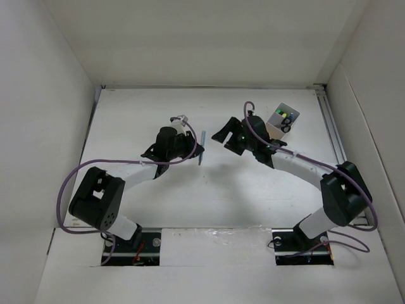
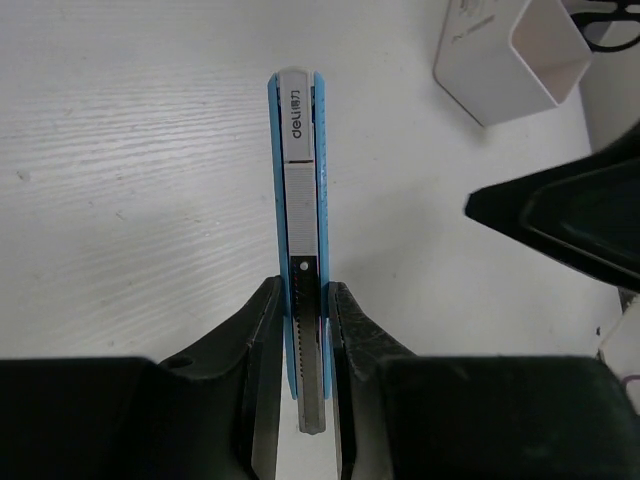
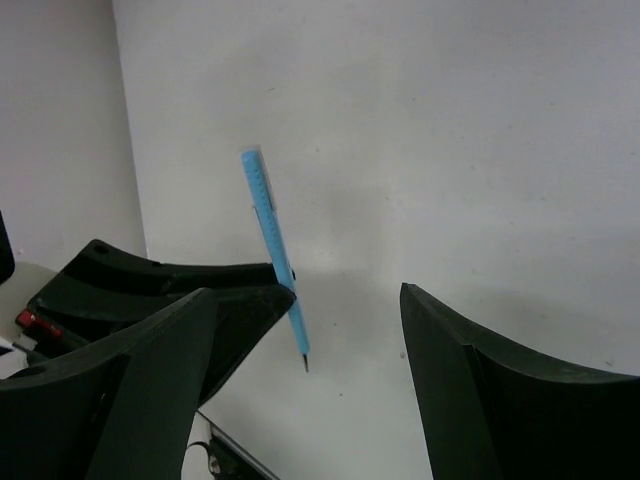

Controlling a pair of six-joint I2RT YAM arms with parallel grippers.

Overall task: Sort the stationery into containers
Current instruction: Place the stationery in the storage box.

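At left gripper (image 2: 305, 300): blue cutter (image 2: 300, 160) (steel-faced).

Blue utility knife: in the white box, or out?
Out. The left gripper is shut on the blue utility knife over bare table; the white box stands apart.

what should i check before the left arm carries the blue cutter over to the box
1. Grip: the left gripper is shut on the blue cutter, near its middle: ok.
2. Cutter lifted off the table: cannot tell.
3. The right gripper is open and holds nothing: ok.
4. Way to the white box free: not ok, the right gripper sits between cutter and box.
5. Room in the box: ok, one compartment looks empty.
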